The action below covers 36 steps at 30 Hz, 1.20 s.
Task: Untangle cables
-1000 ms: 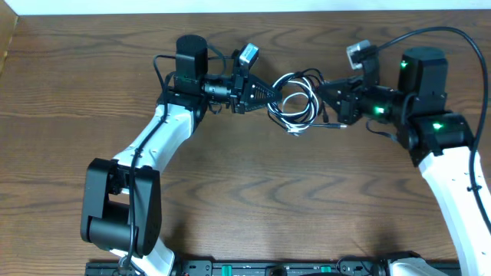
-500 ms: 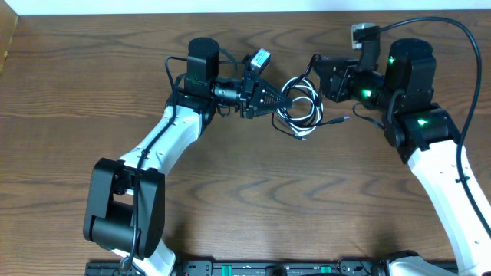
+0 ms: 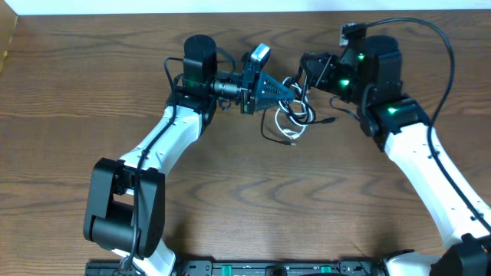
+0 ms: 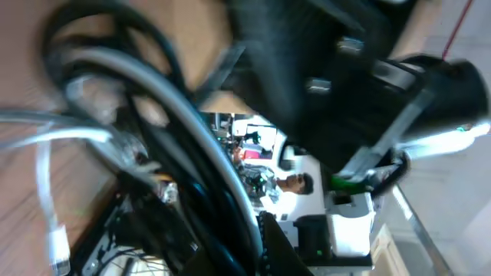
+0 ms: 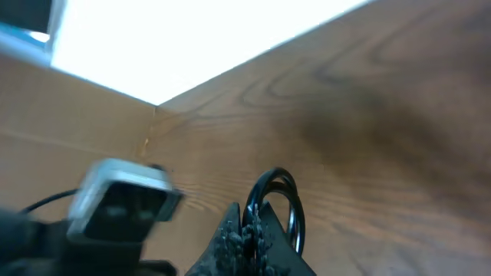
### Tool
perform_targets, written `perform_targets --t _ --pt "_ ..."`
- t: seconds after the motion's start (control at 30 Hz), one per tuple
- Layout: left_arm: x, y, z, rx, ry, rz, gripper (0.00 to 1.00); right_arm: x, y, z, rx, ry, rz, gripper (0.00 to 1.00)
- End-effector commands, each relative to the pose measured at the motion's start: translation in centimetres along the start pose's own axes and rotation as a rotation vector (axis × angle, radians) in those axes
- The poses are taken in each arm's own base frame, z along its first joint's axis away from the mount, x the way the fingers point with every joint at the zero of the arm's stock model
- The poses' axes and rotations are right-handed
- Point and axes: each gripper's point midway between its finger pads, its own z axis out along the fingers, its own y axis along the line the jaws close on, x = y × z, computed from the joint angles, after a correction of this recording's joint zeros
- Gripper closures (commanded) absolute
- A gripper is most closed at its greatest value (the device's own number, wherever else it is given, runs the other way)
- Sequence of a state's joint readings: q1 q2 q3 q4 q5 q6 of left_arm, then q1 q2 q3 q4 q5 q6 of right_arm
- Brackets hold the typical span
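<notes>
The white and black cables form one tangled bundle [image 3: 289,115] between the two arms, lifted off the table. White cable loops [image 3: 285,124] hang below the grippers, and a black cable strand [image 3: 266,132] hangs in the air at the left. My left gripper [image 3: 290,89] is shut on the bundle from the left. In the left wrist view, blurred black cable [image 4: 153,115] and white cable [image 4: 46,199] run right past the lens. My right gripper [image 3: 304,74] is shut on the bundle from the right; the right wrist view shows its fingers [image 5: 252,230] pinching a black cable loop [image 5: 285,192].
The wooden table [image 3: 322,199] stretches in front of the arms. Its back edge [image 3: 245,11] meets a white wall close behind the grippers. The left arm's wrist camera [image 5: 123,195] sits very near the right gripper. A thick black robot cable [image 3: 430,34] arcs over the right arm.
Both grippers have moved closer together, the right one swinging left and toward the table's back edge. The bundle has been drawn up and squeezed narrower, its loops hanging lower.
</notes>
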<state>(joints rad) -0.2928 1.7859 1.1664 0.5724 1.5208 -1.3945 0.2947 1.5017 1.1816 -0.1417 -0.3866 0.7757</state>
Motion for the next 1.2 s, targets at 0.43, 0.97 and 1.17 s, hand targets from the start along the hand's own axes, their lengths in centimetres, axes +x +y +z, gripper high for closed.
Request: perform_targets --t 0.43,0.97,1.17 --pt "-0.6 -3.7 -0.1 0.035 -0.042 0.100 0.92 6.1 1.5 1.8 -0.003 0.184 0.138 0.99" --pt "-0.6 -3.8 -0.3 0.036 -0.046 0.110 0.92 8.2 2.4 2.7 -0.063 0.267 0.081 0.99" --pt "-0.6 -3.8 -0.3 0.036 -0.047 0.110 0.93 9.5 3.1 3.4 -0.092 0.310 0.073 0.99"
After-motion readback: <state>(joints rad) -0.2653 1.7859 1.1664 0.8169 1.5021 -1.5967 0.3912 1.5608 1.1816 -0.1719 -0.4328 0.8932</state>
